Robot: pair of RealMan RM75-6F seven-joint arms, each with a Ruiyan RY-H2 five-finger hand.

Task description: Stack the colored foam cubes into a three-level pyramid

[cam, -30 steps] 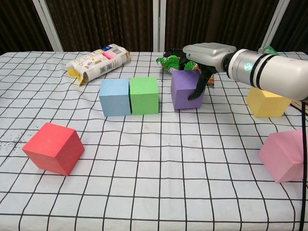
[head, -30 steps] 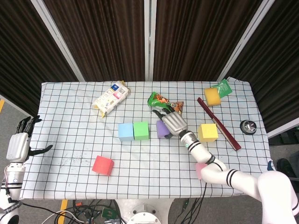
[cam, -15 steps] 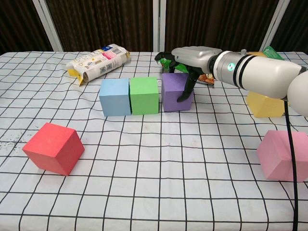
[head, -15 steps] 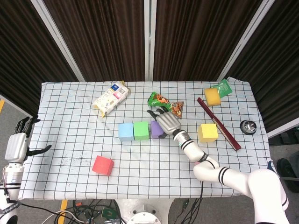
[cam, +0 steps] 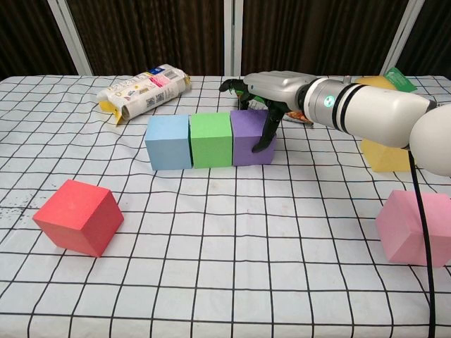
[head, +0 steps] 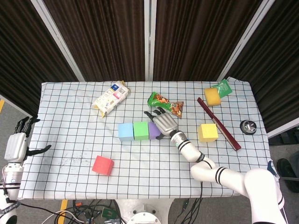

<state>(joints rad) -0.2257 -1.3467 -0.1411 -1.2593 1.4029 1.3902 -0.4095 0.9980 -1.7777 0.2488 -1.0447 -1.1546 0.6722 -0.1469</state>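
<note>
Chest view shows the fingers (cam: 268,130) of the right hand (cam: 271,88) curled down over the purple cube (cam: 246,137): one dark finger lies on the cube's front-right face and the others reach over its top at the back, so the hand is grasping this cube. The purple cube stands on the checked tablecloth (cam: 225,239), and its left side is touching the green cube (cam: 211,139). The green cube is touching the blue cube (cam: 168,141) on its left, so the three cubes make one straight row. Behind the hand lies a green snack bag (head: 163,101), partly hidden by the hand in the chest view.

Further out, the yellow cube (cam: 384,155) stands to the right of the row, well apart from it, behind the white forearm. The pink cube (cam: 416,227) is near the right front edge of the table. The red cube (cam: 78,216) stands alone at the left front, turned a little. A white packet (cam: 144,89) lies behind the blue cube, towards the far left.

In the head view, a dark red stick (head: 218,123) lies just right of the yellow cube, and a yellow sponge (head: 212,96) is at the far right corner. The left hand (head: 17,143) hangs beside the left edge of the table, holding nothing, fingers spread.
</note>
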